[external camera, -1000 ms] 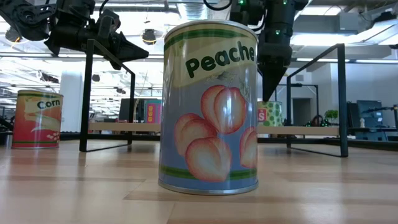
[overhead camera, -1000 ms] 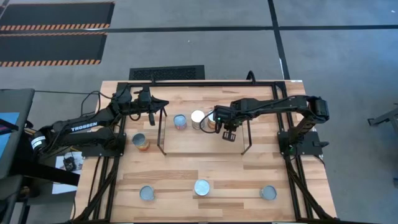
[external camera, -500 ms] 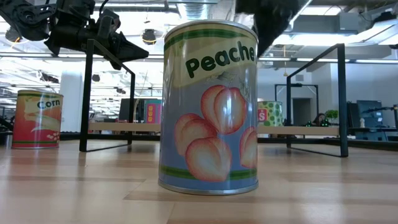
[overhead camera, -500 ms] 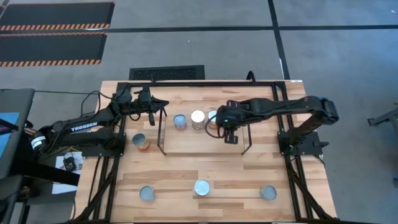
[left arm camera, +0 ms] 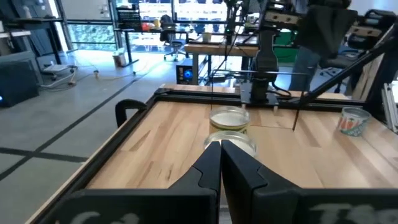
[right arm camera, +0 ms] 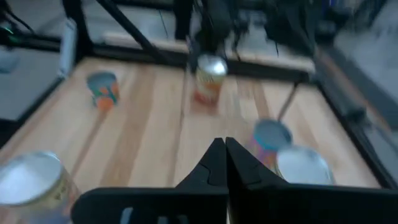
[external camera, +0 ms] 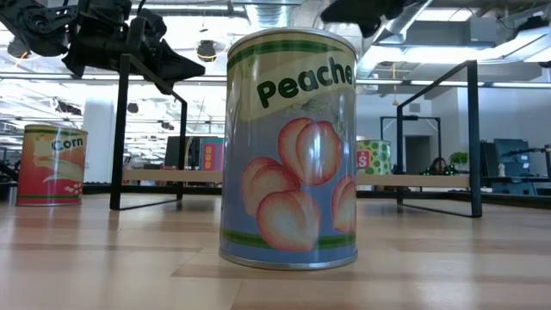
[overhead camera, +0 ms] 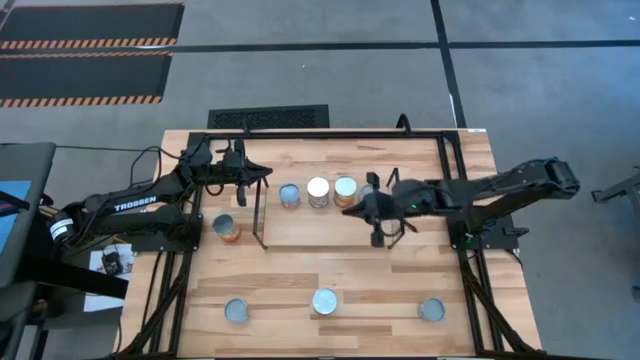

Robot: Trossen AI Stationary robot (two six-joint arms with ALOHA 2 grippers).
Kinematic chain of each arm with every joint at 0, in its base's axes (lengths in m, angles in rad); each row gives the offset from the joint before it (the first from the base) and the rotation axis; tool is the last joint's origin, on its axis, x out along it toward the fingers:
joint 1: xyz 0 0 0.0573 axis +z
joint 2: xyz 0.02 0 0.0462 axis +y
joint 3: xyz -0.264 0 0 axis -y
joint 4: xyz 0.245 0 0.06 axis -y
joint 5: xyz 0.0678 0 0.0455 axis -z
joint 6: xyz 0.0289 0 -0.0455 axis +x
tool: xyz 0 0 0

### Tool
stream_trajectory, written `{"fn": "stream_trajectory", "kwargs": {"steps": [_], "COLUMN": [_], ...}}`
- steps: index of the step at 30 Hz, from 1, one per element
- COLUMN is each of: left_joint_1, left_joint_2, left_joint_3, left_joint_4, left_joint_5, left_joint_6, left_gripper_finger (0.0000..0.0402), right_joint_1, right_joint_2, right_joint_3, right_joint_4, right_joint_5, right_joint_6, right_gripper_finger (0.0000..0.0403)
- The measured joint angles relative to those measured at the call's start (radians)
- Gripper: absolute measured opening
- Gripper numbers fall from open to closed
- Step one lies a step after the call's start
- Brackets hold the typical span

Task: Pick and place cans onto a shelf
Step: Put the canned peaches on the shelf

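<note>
A peach-labelled can (external camera: pixel 291 146) stands nearest the low camera on the pale wooden table (overhead camera: pixel 300 270), flanked along the front edge by two silvery-topped cans (overhead camera: pixel 237 311) (overhead camera: pixel 431 310). Beyond it, the light-wood shelf (overhead camera: pixel 325 222), framed by thin black wire uprights, carries four cylindrical tins in a row: a blue-topped can (overhead camera: pixel 290 195), a white-topped can (overhead camera: pixel 318 191), an orange-sided can (overhead camera: pixel 345 190) and one partly hidden by the right gripper. The right gripper (overhead camera: pixel 377 236), fingers pressed together and holding nothing, hangs over the shelf's right end. A corn can (overhead camera: pixel 227 228) sits left of the shelf. The left gripper (left arm camera: pixel 220 163), also closed and empty, waits by the shelf's left upright.
</note>
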Motion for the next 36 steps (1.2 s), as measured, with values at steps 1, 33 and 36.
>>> {"fn": "stream_trajectory", "kwargs": {"steps": [1,33,36], "left_joint_1": [-0.003,-0.570,-0.645], "left_joint_2": [-0.004,-0.096,-0.095], "left_joint_3": [0.000,0.002,0.018], "left_joint_4": [0.000,-0.124,-0.152], "left_joint_5": [0.000,-0.399,-0.469], "left_joint_6": [0.002,0.073,0.072], "left_gripper_finger": [0.0000,0.0000,0.0000], "right_joint_1": [0.012,0.551,0.596], "right_joint_2": [-0.007,0.171,0.195], "right_joint_3": [-0.030,-0.068,-0.063], "right_joint_4": [0.068,0.267,0.257], "right_joint_5": [0.006,0.356,0.360], "right_joint_6": [-0.017,0.129,0.135], "right_gripper_finger": [0.0004,0.0002,0.0003]}}
